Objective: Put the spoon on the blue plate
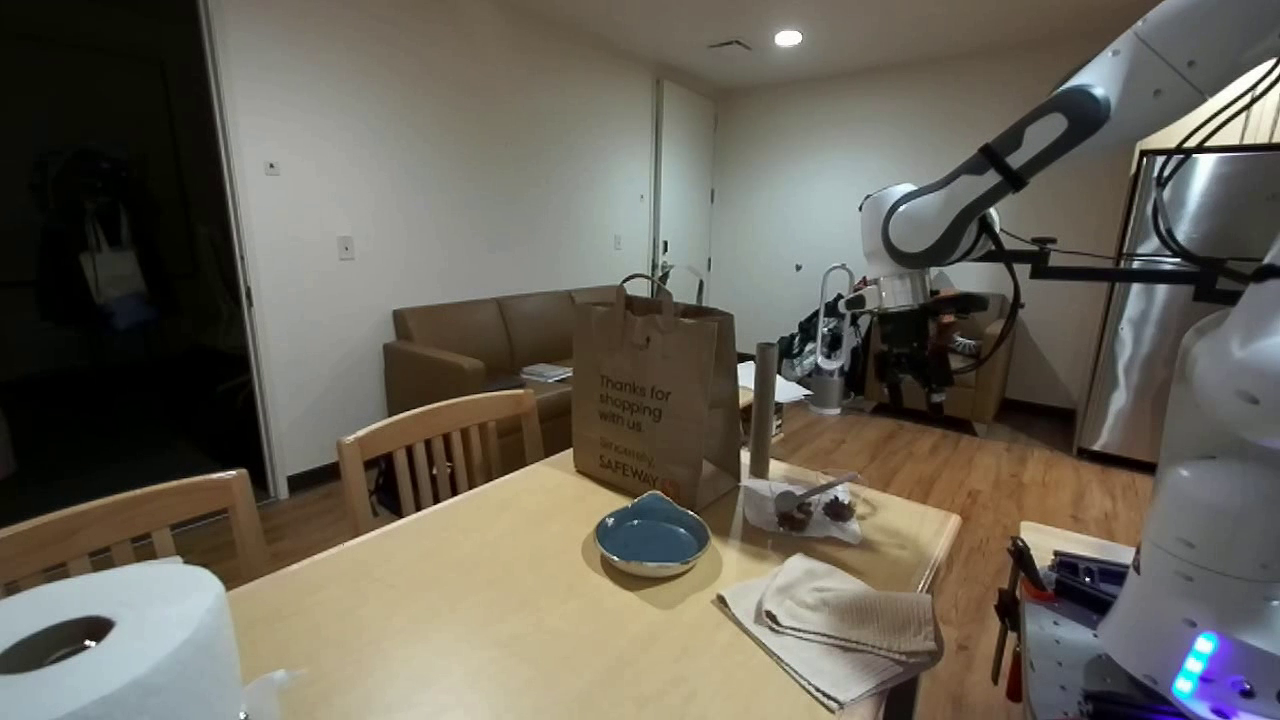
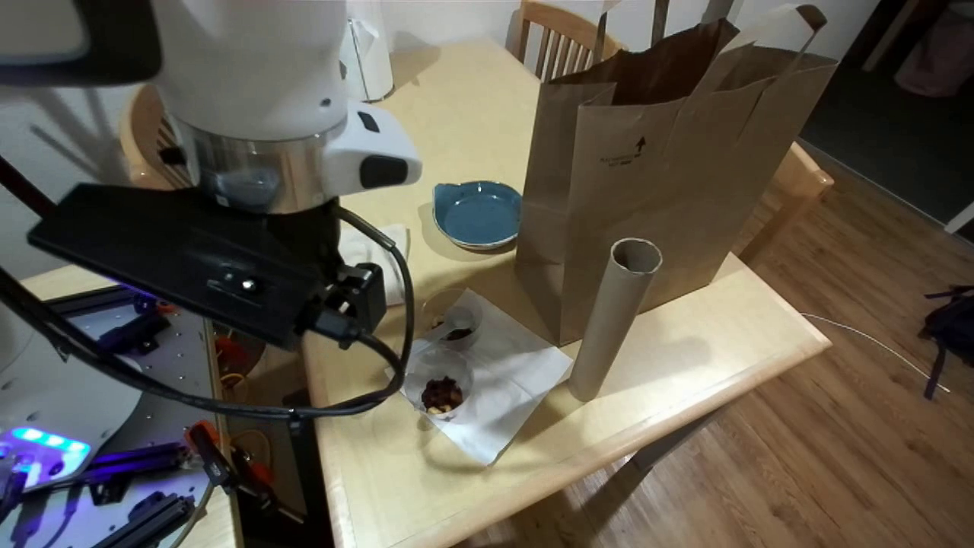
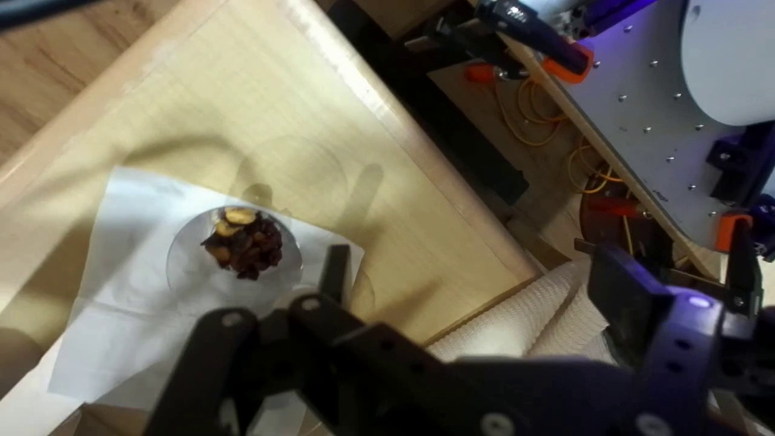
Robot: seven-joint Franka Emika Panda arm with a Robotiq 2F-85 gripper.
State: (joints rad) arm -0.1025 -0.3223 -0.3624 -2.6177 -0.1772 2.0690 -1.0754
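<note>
The spoon rests tilted on a small clear cup at the table's end; its pale bowl shows faintly in the cup in an exterior view. In the wrist view it is mostly hidden behind a finger. The blue plate is a shallow blue dish near the paper bag, also in an exterior view; it is out of the wrist view. My gripper hangs above the table's end, higher than the cups. In the wrist view its fingers are wide apart with nothing between them.
A tall brown paper bag and an upright cardboard tube stand beside the plate. A clear cup with dark food sits on white paper. A folded cloth overhangs the table edge. A paper roll stands at the far end.
</note>
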